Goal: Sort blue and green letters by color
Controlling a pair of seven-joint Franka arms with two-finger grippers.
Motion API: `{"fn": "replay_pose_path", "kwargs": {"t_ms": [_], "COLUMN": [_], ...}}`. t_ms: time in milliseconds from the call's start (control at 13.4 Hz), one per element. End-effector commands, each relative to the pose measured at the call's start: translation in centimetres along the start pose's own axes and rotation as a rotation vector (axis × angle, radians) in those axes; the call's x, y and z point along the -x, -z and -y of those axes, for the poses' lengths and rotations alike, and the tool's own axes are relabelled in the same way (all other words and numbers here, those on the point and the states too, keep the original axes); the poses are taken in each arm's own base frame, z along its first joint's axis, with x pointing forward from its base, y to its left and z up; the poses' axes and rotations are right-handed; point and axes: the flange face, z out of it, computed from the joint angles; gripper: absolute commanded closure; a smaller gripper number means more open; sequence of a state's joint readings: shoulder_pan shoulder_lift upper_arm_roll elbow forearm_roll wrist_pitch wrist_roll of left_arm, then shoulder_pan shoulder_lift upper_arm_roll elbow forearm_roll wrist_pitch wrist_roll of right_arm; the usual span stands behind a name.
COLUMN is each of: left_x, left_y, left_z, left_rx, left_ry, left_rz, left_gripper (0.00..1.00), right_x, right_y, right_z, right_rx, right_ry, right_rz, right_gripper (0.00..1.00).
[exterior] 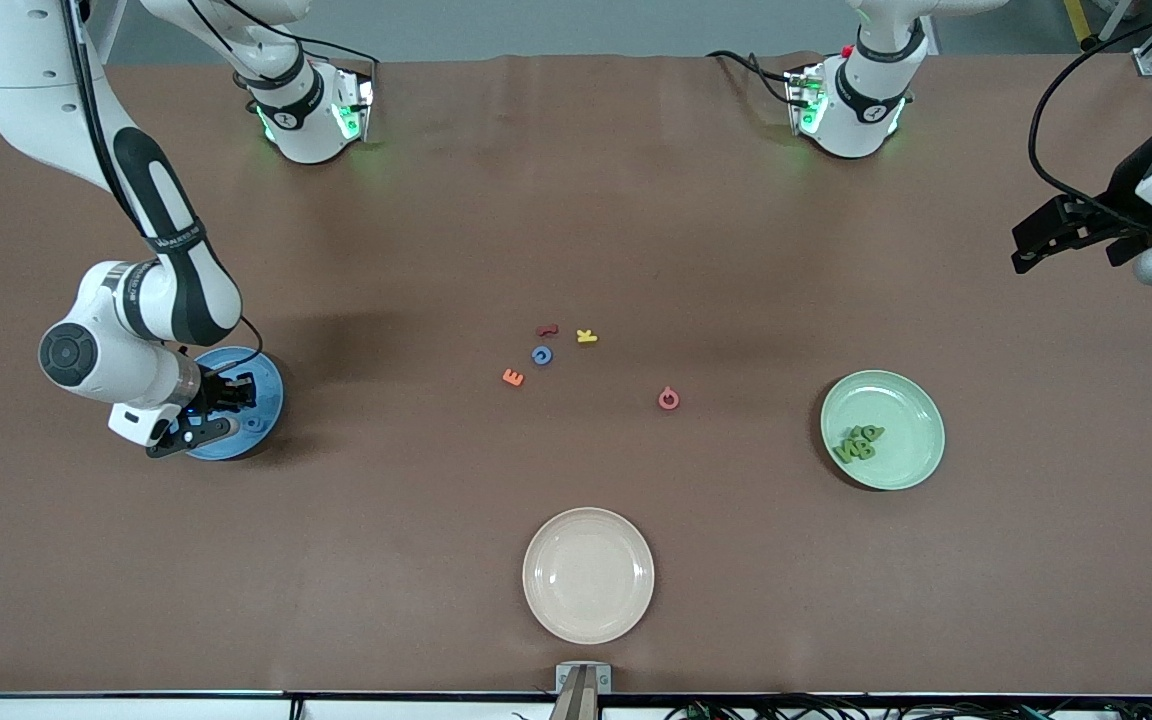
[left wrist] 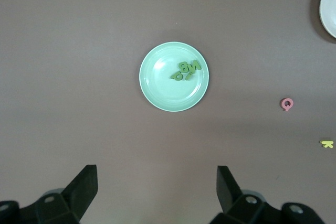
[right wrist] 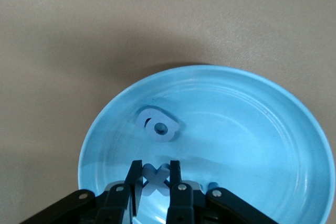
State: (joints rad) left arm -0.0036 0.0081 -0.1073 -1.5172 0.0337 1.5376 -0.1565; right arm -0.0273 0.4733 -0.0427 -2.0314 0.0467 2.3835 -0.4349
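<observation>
**Blue X poised over its plate; one blue letter left among the strays**

Cream plate (exterior: 588, 575) sits nearest the front camera, with nothing on it. Farther up the tabletop (exterior: 416, 520) a loose cluster lies near the middle: an orange E (exterior: 513, 377), a blue ring-shaped letter (exterior: 541, 355), a dark red letter (exterior: 547, 330) and a yellow K (exterior: 587, 336), with a pink ring letter (exterior: 668, 399) apart from them toward the left arm's end. The green plate (exterior: 911, 455) at that end carries a small heap of green letters (exterior: 858, 443). The right hand (exterior: 198, 412) is low over the blue plate (exterior: 266, 395) at the right arm's end. The left hand (exterior: 1066, 232) hangs high over the tabletop's edge at its own end, waiting.

From the left wrist, that hand's two fingers (left wrist: 84, 190) stand wide apart with nothing between them.

From the right wrist, the right hand (right wrist: 156, 178) is pinched shut on a blue X (right wrist: 155, 179) just above the blue plate's floor; two blue letters (right wrist: 157, 125) lie overlapped in the plate beside it.

Judging by the layout, once the X is let go, the blue ring-shaped letter is the last one to fetch. It lies toward the middle from the right hand, nearer that arm than the left. Being round, it offers no long axis to align with.
</observation>
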Motion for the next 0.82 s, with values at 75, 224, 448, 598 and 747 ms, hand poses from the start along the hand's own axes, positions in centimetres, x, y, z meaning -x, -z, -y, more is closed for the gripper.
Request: {"fn": "replay_pose_path", "kwargs": {"t_ms": [75,224,448,598,747], "left_x": [-0.4,-0.3,-0.4,-0.5,-0.6], "left_y": [0.0,0.1,-0.3,-0.4,-0.5], "left_z": [0.0,-0.2,-0.6,-0.7,-0.8], "left_rx": [0.008,0.008,0.017,0.019,0.020], "left_ry": [-0.018,-0.023,-0.025,-0.026,-0.028], "left_rz": [-0.022,-0.024,-0.015,-0.013,-0.011], "left_gripper": [0.00,0.00,0.00,0.00,0.00], "right_x": [0.9,0.3,-1.8,-3.9,-5.2], "right_y": [1.9,3.3,5.2,6.5,7.0], "right_z": [0.6,3.0,10.2,15.6,22.4], "right_rx": [0.008,-0.001,0.006,0.008,0.020], "right_ry": [0.005,-0.007,-0.127,-0.234,-0.299], "right_rz": [-0.013,0.014,0.050,0.065,0.048], "right_gripper": [0.17,0.16,0.16,0.16,0.16]}}
